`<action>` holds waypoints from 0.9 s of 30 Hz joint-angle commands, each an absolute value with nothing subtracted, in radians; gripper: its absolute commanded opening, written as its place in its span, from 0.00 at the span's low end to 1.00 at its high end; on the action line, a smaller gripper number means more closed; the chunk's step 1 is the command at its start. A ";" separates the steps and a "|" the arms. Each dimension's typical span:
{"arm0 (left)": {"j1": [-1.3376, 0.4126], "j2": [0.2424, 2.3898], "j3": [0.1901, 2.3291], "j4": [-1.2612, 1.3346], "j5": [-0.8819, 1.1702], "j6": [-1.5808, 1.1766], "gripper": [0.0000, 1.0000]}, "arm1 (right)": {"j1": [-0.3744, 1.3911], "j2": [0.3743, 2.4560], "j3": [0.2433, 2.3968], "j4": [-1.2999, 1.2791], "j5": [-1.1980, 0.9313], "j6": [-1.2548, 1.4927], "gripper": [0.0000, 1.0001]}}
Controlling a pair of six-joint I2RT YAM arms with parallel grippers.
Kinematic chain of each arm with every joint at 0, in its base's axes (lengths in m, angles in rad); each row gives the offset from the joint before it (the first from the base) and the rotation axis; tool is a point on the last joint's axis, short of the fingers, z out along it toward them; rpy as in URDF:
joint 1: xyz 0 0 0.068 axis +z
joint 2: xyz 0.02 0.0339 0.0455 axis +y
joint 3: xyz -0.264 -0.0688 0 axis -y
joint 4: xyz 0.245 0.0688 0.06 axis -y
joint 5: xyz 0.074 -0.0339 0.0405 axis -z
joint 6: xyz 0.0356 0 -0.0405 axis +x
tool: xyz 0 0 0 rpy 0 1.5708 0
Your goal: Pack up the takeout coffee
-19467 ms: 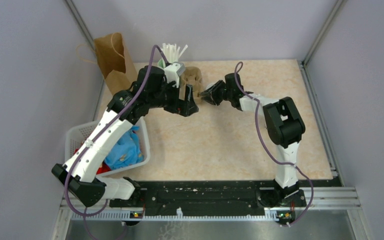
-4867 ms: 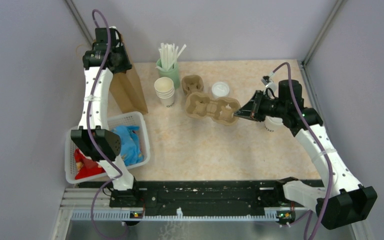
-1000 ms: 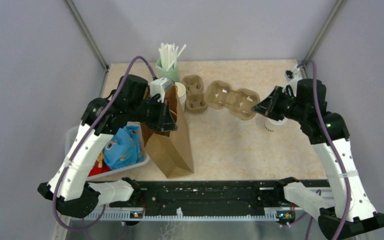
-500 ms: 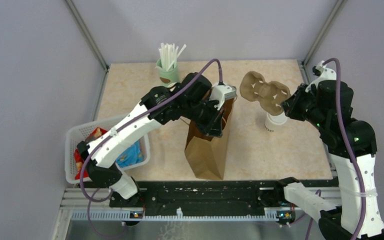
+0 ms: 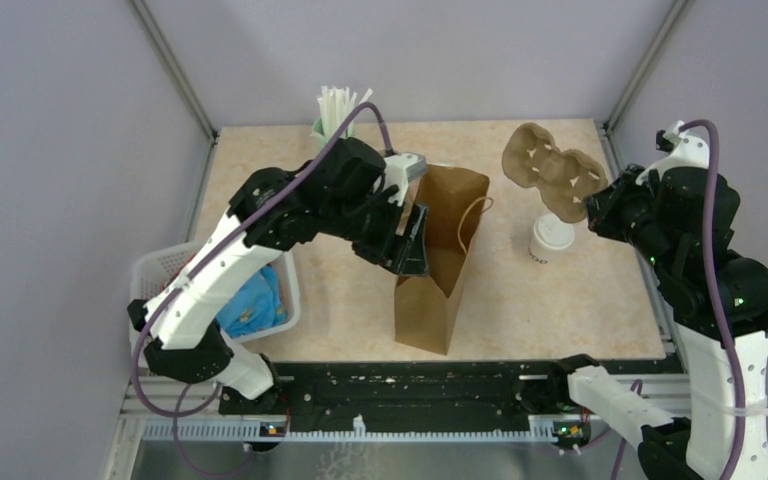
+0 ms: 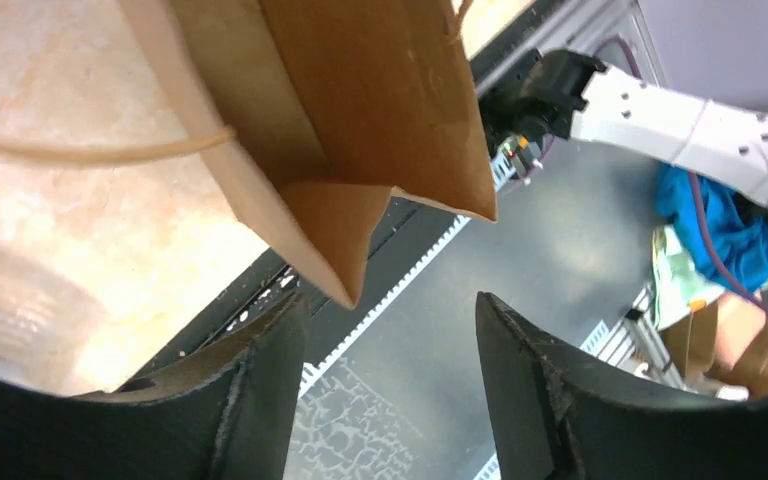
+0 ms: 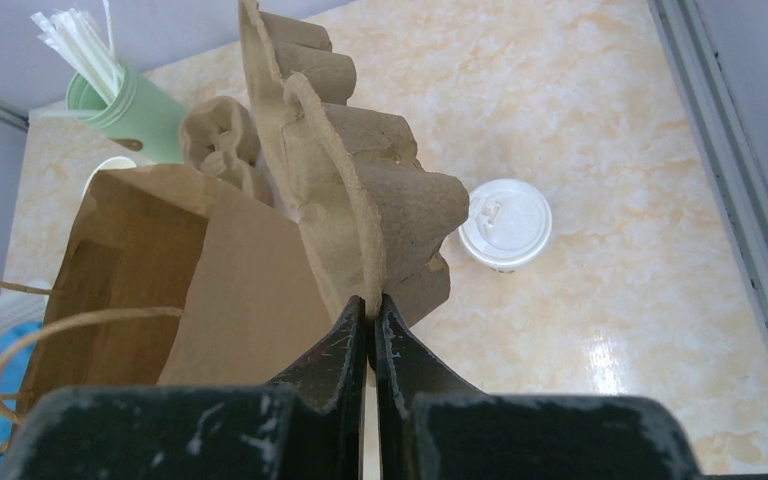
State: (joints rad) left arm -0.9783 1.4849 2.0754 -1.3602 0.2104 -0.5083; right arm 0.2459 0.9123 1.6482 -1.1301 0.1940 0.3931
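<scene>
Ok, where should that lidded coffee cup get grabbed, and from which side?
The coffee cup stands upright, its lid wider than the paper wall, with the paper bag to its left. Probably pinch the wall just under the lid, coming in level from the right.

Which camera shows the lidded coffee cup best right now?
The right wrist view: the coffee cup stands close, its white lid clear. The top external view shows it small, near the carrier tray. The left wrist view misses it.
</scene>
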 commanded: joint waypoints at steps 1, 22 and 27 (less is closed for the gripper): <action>-0.979 1.421 2.018 -1.413 0.056 -0.630 0.66 | 0.242 0.907 1.619 -1.031 0.173 0.403 0.00; -0.892 1.692 2.127 -1.346 -0.326 -0.407 0.21 | 0.242 0.972 1.794 -1.160 0.071 0.308 0.00; -0.722 1.741 2.189 -1.298 -0.158 -0.390 0.23 | 0.242 0.992 1.817 -1.158 0.058 0.267 0.00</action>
State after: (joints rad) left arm -0.8368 1.7115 2.1223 -1.3685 -0.2333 -0.4210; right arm 0.2459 0.9710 1.7695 -1.1595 0.0769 0.3202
